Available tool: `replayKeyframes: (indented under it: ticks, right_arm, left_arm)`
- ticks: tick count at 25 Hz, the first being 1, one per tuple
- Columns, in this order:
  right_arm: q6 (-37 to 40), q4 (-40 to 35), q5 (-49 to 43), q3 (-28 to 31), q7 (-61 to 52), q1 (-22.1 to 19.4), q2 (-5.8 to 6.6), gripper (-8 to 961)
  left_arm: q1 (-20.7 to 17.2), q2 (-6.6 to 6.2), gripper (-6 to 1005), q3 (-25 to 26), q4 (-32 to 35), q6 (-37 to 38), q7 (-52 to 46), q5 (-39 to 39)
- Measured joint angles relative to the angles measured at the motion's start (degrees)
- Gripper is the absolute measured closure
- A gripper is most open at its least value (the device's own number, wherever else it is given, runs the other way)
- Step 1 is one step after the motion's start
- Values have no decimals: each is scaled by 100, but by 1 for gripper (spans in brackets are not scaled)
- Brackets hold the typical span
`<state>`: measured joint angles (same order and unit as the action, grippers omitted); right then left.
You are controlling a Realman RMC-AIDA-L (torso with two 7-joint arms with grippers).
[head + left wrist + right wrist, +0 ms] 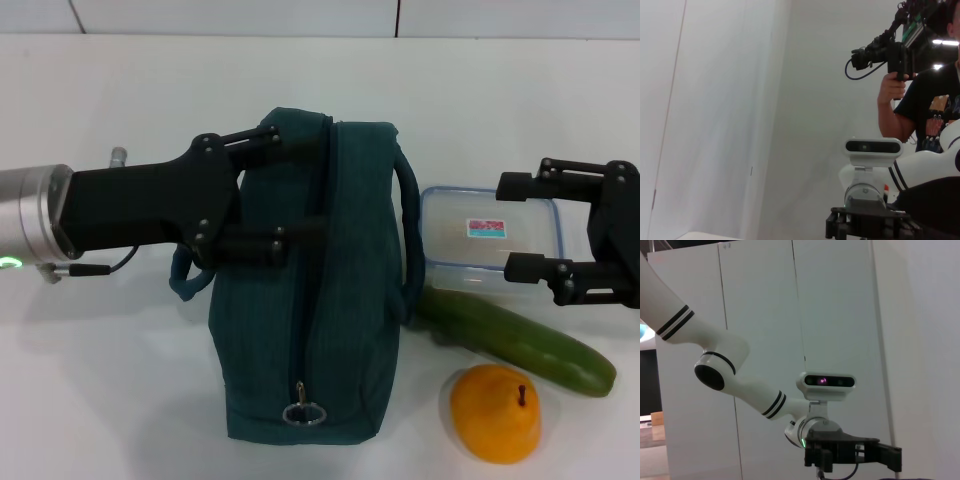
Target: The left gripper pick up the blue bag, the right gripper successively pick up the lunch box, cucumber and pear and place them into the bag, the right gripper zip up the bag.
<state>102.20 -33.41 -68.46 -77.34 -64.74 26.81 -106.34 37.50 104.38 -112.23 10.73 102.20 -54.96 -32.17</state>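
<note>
The blue bag (340,290) stands mid-table with its zipper ring (303,412) toward me. Its handles hang at either side. My left gripper (318,182) reaches in from the left with its fingers spread wide over the bag's far left top, so it is open and holds nothing. To the right of the bag lies the lunch box (478,238). My right gripper (522,226) hovers open over the box's right end. In front of the box lie the cucumber (520,342) and then the pear (495,412).
The white table (110,380) runs to a back wall (300,15). In the left wrist view a person (925,100) holds the handle of a black jointed control arm behind the robot. The right wrist view shows the left arm (740,385) before white cabinet doors.
</note>
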Motion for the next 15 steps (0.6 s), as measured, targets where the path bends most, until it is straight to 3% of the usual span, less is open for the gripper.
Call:
replayKeyframes:
  ticks: [12,15]
  right_arm:
    - [-82,1,-19,0,26,0,-62,225]
    - [-119,1,-19,0,19,0,-65,225]
  left_arm:
    - [-51,41,133,152,-21,0,70,1]
    - [42,-14,135,183,-7,-50,-267,1]
